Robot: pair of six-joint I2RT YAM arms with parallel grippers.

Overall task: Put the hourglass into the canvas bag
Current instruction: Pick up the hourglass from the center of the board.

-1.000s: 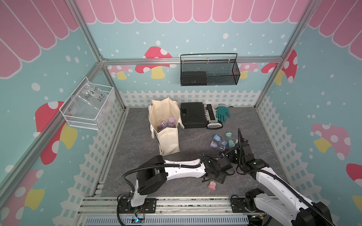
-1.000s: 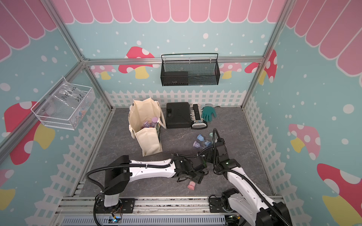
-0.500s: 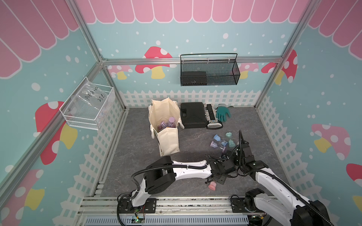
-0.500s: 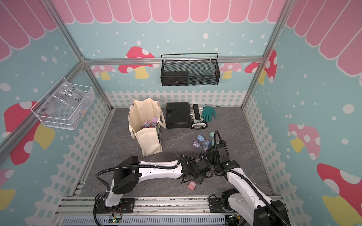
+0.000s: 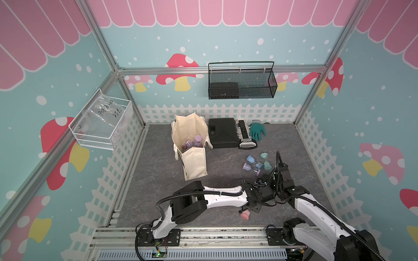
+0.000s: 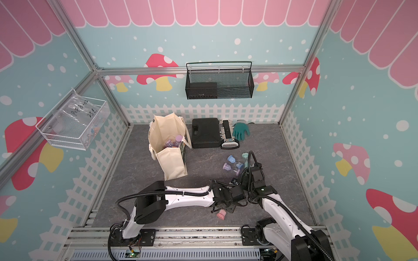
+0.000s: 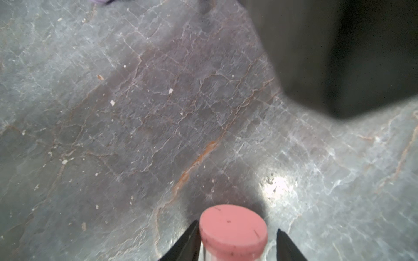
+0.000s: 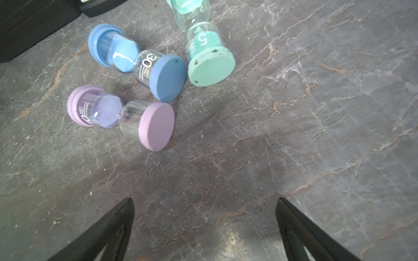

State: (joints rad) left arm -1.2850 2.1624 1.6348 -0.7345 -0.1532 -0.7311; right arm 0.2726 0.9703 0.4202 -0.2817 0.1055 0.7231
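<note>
A pink-capped hourglass (image 5: 245, 214) (image 6: 221, 214) (image 7: 233, 228) lies on the grey floor near the front edge. My left gripper (image 7: 237, 226) (image 5: 248, 209) straddles it. One finger touches the pink cap, while a gap shows at the other, so the jaws are still open. The cream canvas bag (image 5: 194, 158) (image 6: 172, 162) stands upright at the back left with purple hourglasses (image 5: 194, 142) inside. My right gripper (image 8: 204, 201) (image 5: 262, 180) hangs wide open and empty over bare floor, short of blue (image 8: 140, 61), purple (image 8: 122, 115) and teal (image 8: 203, 52) hourglasses lying loose.
A flat black case (image 5: 222, 133), a black tool strip (image 5: 245, 135) and a green glove (image 5: 257, 131) lie along the back fence. A black wire basket (image 5: 242, 83) hangs on the back wall and a white one (image 5: 101, 124) on the left wall. Both arms cross close together at the front right.
The left gripper's jaws have narrowed around the pink hourglass, and the left arm has reached further right. The right gripper stays wide open, almost in place.
</note>
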